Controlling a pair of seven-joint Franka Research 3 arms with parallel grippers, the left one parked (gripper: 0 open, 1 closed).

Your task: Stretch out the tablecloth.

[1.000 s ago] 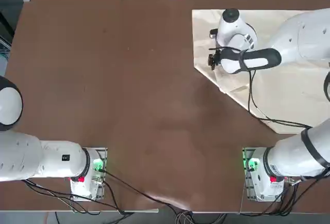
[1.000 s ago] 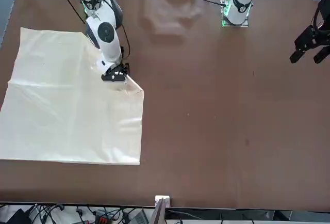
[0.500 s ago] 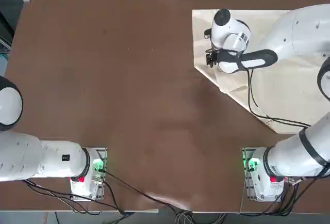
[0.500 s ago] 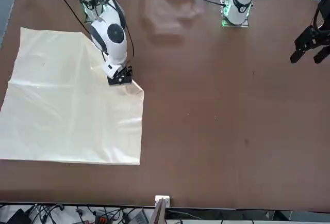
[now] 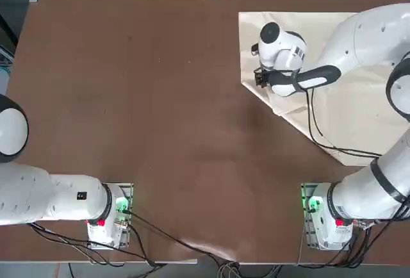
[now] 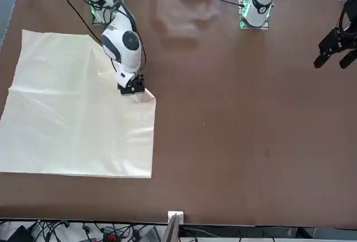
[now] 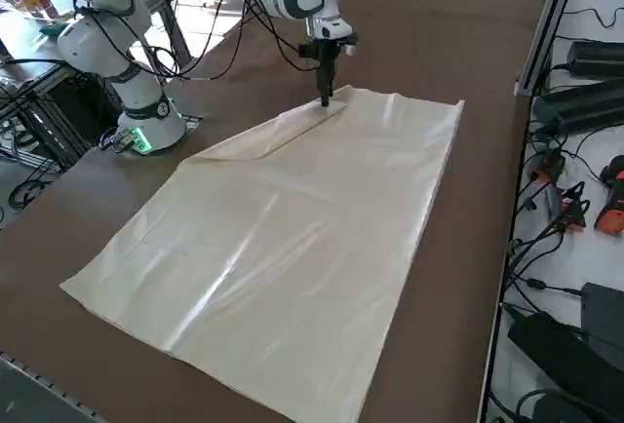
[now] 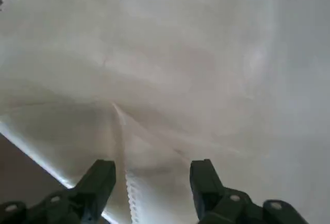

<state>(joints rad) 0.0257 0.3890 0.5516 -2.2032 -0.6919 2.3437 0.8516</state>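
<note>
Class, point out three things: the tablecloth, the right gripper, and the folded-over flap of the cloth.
Tablecloth (image 6: 72, 125): front view, broad middle.
Right gripper (image 8: 153, 170): right wrist view, between its fingertips.
Folded-over flap (image 7: 278, 135): right side view, middle of the flap.

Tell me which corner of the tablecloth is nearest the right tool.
The corner where the slanted side meets the left side in the top view; the others lie farther from the right tool.

top: overhead, down | front: across, facing robot | side: raised, diagonal | wrist: close, jaws (image 8: 152, 182)
</note>
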